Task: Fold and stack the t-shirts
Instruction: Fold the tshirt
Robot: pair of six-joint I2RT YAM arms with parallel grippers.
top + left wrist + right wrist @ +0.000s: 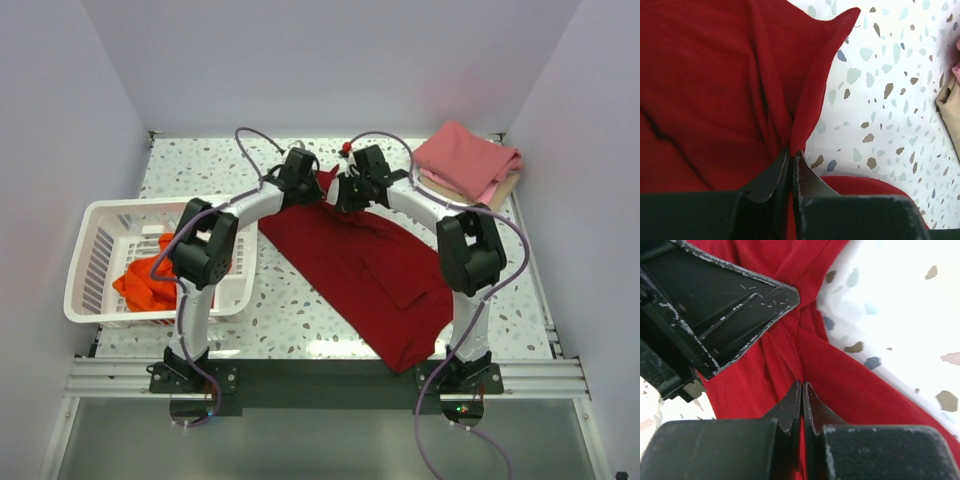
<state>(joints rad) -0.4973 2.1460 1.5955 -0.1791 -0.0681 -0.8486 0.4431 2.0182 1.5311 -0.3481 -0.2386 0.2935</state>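
Between the closed fingers of the left gripper, a raised fold of the crimson t-shirt is pinched. The cloth rises from the tips to a pointed corner. Just to its right, the right gripper is also clamped tight on the same shirt's edge, with creases running into its tips. The two grippers sit close together at the shirt's far end.

Behind them, toward the arm bases, the rest of the shirt lies spread and rumpled on the speckled table. Beyond and to the right of the right gripper, well apart, a folded pink t-shirt rests on a folded tan t-shirt. Far to the left of the left gripper, an orange-red t-shirt lies crumpled in a white basket.

The crimson cloth looks light, soft and limp. It will likely sag and drag rather than keep its shape, so holding it at hems or corners, with the grips spread apart, seems best.
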